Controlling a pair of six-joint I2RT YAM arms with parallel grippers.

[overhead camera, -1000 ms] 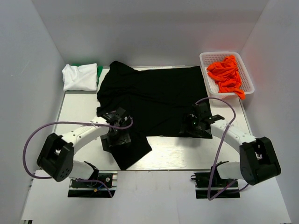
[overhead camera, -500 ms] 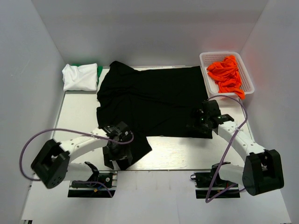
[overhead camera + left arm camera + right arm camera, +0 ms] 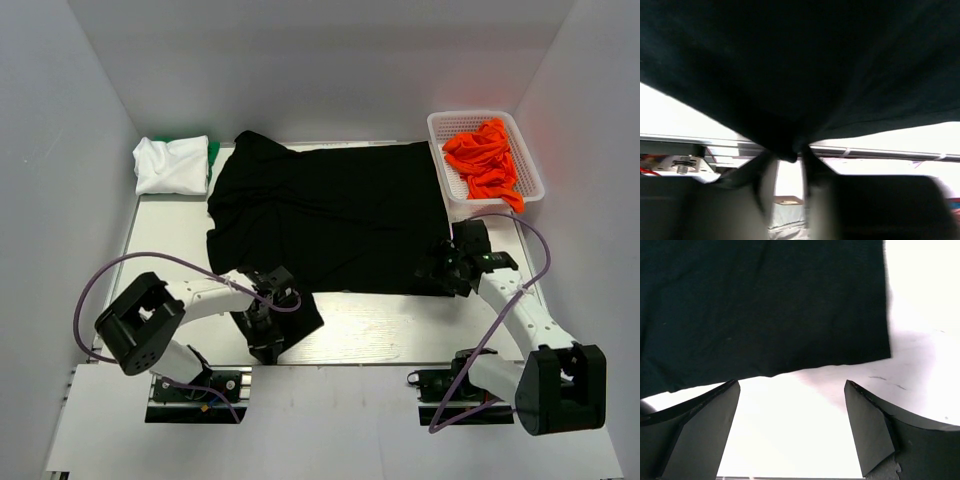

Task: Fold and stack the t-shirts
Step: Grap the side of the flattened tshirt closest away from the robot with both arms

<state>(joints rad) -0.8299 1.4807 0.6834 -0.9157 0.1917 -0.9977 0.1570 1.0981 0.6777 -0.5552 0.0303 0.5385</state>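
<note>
Left gripper [image 3: 268,335] closed on bunched near-left corner of large black cloth t-shirt [image 3: 330,215], by front edge of bench [image 3: 400,325]. Right gripper [image 3: 447,272] held wide open, nothing gripped, at near-right hem. Black shirt spread mid-bench. Far left: folded white t-shirt [image 3: 172,165], green t-shirt [image 3: 213,155] showing beside it. Far right: bright orange t-shirts [image 3: 485,160] heaped in white plastic basket [image 3: 470,114].

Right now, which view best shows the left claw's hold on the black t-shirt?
Left wrist: the left claw is seen up close, pinching a bunched fold of the black t-shirt. The top view shows it over the shirt's near-left flap, with the contact hidden. The right wrist view shows only another shirt corner.
</note>
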